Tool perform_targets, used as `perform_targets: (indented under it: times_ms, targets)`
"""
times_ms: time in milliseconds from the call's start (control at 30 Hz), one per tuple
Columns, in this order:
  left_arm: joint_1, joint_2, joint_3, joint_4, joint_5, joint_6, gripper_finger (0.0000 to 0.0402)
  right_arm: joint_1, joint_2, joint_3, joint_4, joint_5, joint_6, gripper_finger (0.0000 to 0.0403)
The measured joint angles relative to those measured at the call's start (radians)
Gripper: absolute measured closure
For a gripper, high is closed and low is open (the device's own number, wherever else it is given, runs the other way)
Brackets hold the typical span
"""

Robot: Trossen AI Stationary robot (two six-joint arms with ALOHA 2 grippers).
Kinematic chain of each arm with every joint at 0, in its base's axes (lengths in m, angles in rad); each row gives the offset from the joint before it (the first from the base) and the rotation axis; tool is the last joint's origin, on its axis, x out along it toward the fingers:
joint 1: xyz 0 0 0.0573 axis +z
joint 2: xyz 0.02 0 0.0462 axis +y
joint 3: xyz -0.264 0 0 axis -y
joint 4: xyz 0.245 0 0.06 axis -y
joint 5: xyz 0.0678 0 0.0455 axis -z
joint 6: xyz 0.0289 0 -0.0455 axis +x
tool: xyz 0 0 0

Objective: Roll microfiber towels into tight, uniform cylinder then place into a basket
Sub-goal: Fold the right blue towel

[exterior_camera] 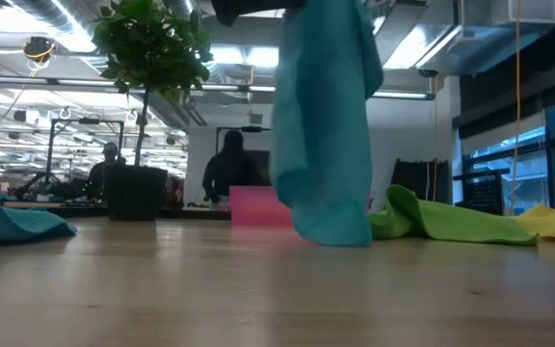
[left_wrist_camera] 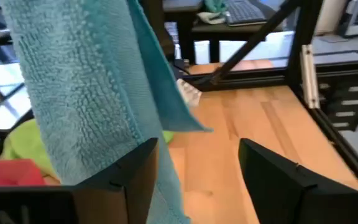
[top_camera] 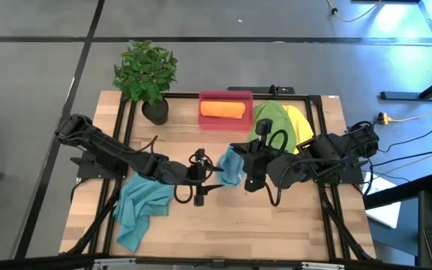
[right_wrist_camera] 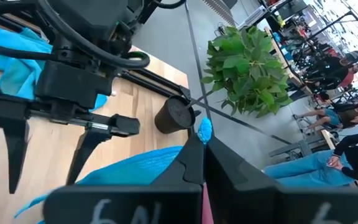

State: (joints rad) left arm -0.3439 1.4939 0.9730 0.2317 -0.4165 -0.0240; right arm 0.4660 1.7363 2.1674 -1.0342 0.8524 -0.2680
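Observation:
A teal microfiber towel (top_camera: 231, 166) hangs over the table's middle, with my right gripper (right_wrist_camera: 202, 146) shut on its top. My left gripper (left_wrist_camera: 197, 180) stands open right beside the hanging cloth (left_wrist_camera: 86, 93), on its left in the high view (top_camera: 207, 180). A second teal towel (top_camera: 141, 206) lies crumpled on the table at the near left. The red-pink basket (top_camera: 226, 120) at the far middle holds a rolled orange towel (top_camera: 222, 109). Beside it on the right lie a green towel (top_camera: 270, 120) and a yellow one (top_camera: 300, 124). My right gripper pinches the teal towel's top between its two fingers; a small tip of cloth (right_wrist_camera: 204, 129) pokes out past them. The fingers come from the table's right, slanting a little down. The towel hangs slack below them (exterior_camera: 326, 125); its lower end (exterior_camera: 335, 236) reaches the table top. My left gripper has the cloth's edge (left_wrist_camera: 169, 186) hanging along the inner side of one finger (left_wrist_camera: 135, 177); whether it touches, I cannot tell.
A potted plant (top_camera: 147, 75) stands at the far left corner. A black frame (top_camera: 126, 127) runs along the table's edges. Bare wood lies along the near edge (top_camera: 238, 232). People show in the room beyond the table.

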Motion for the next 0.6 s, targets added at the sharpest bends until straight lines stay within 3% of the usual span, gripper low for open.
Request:
perform_targets:
  times_ms: [233, 333, 467, 600]
  targets:
    - [-0.007, -0.003, 0.001, -0.004, -0.157, -0.018, 0.017, -0.005, 0.0, 0.0, 0.003, 0.0, 0.0, 0.0398]
    - [-0.023, -0.003, 0.027, -0.085, -0.232, -0.021, 0.0172, -0.006, 0.0, 0.0, 0.005, 0.007, 0.0, 0.0398]
    - [-0.055, -0.004, 0.057, -0.147, -0.295, -0.051, 0.0173, -0.006, 0.0, 0.0, 0.039, 0.101, 0.003, 0.0398]
    - [-0.084, -0.004, 0.057, -0.178, -0.345, -0.08, 0.0173, -0.01, 0.0, 0.0, 0.083, 0.122, -0.006, 0.0398]
